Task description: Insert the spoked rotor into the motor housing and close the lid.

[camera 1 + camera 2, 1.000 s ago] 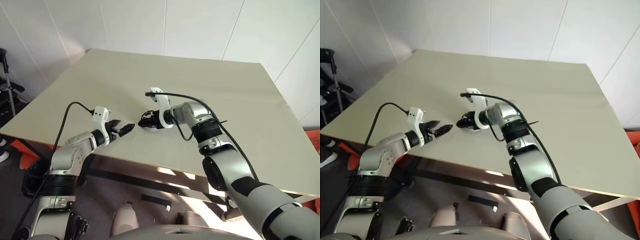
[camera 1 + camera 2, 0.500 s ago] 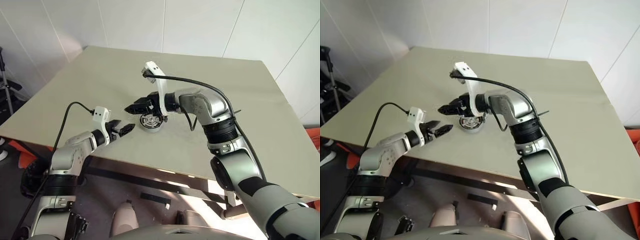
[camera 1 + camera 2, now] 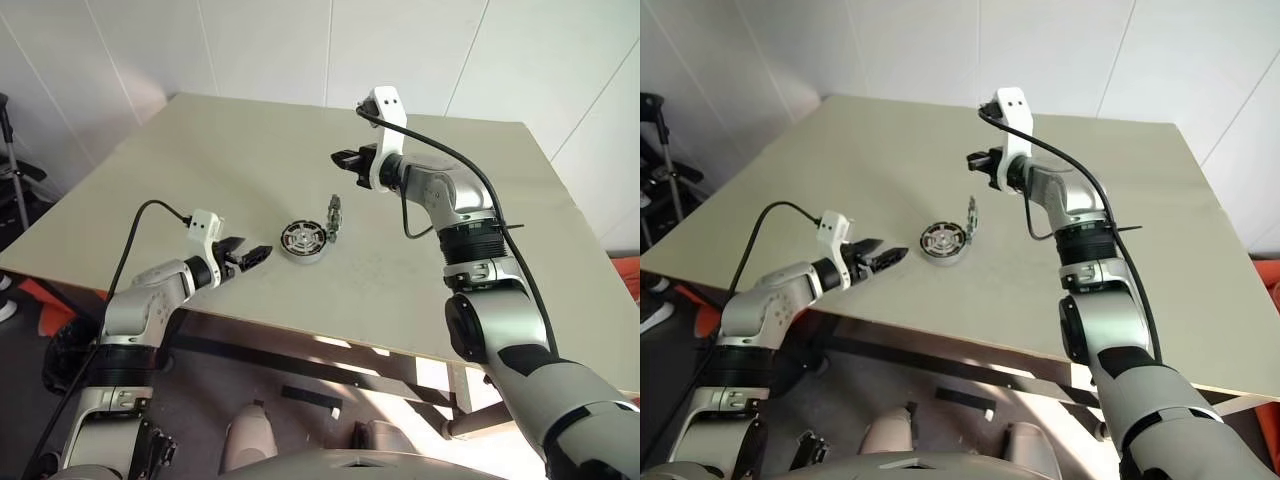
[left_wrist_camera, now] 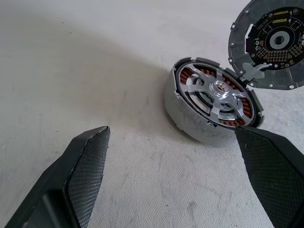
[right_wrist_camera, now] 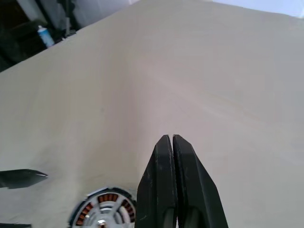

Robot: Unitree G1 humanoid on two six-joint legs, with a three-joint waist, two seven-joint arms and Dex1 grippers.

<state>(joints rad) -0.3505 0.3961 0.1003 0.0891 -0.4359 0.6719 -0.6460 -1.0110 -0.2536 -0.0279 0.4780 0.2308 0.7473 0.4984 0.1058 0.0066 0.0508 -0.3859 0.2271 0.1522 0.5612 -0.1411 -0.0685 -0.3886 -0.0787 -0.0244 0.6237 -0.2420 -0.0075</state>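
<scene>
The housing sits on the table with a spoked silver part seated over its copper ring; a dark disc stands on edge against it. The right gripper, now lifted well clear, is shut and empty. The left gripper is held wide open beside the housing, empty.

No text, label, brand or number can be read anywhere.

Motor housing on table, upright disc beside it
</scene>
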